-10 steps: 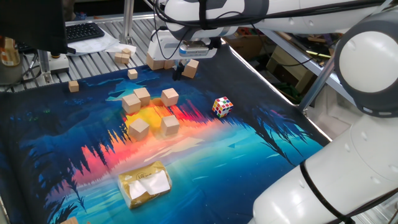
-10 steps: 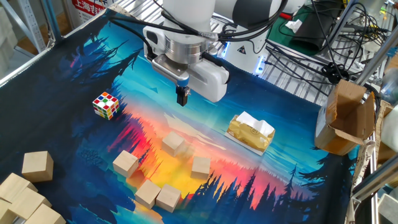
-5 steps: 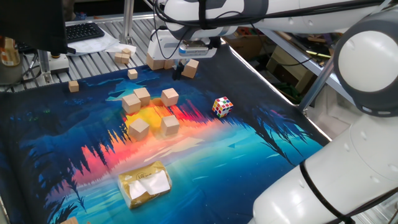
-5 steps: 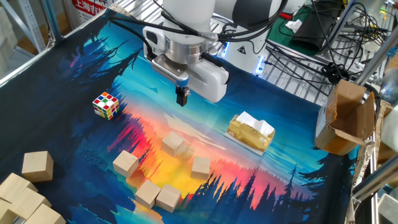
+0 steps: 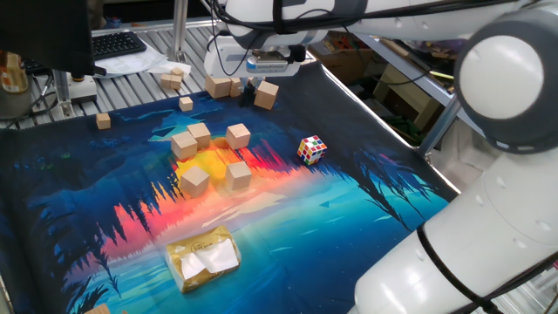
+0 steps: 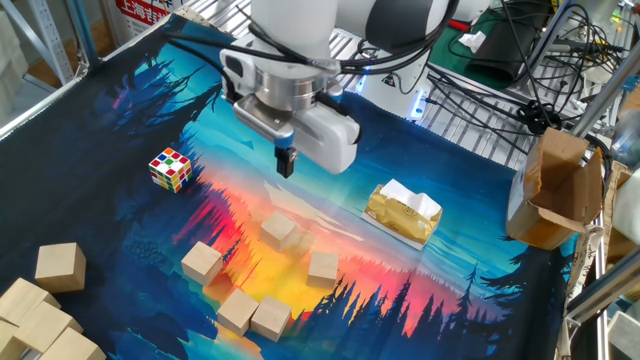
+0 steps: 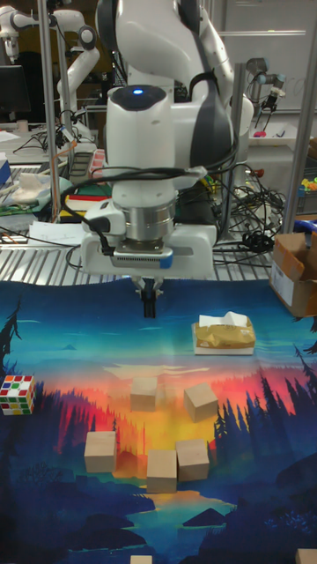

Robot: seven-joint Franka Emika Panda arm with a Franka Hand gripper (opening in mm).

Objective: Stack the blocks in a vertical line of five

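Your gripper is hanging above the mat with its fingers pressed together and nothing between them; you can see the same in the tall fixed view. It is floating clear of the surface, off to the side of the blocks rather than over them.

The five blocks are lying loose on the orange middle of the mat, none resting on another. In the tall fixed view, one block is sitting just below the gripper, a tilted one is beside it, another is lying apart toward the puzzle cube's side, and two are touching at the front.

The puzzle cube is standing well apart from them. The gold packet with white tissue is lying near the group on the opposite side. More wooden blocks are sitting at the mat's far edge.
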